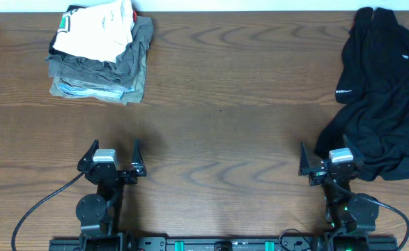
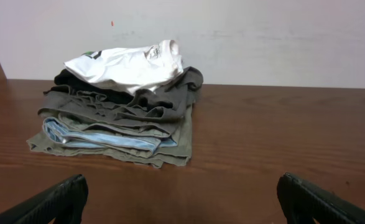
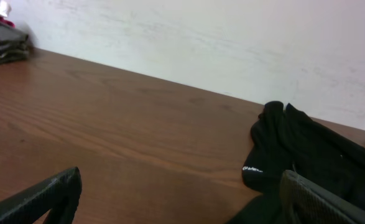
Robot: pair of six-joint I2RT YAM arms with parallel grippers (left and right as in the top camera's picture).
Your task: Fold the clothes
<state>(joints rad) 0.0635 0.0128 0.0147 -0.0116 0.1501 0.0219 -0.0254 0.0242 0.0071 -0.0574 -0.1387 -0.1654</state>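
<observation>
I see both arms sitting folded low, wrists level, well apart from each other. The left gripper has its fingers spread wide, pointing forward. The right gripper matches, fingers equally parted.

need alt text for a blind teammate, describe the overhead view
A crumpled black shirt lies unfolded at the right edge of the wooden table, its near edge beside the open right gripper. A stack of folded clothes, a white one on top, sits at the far left; the open left gripper is over bare wood.
</observation>
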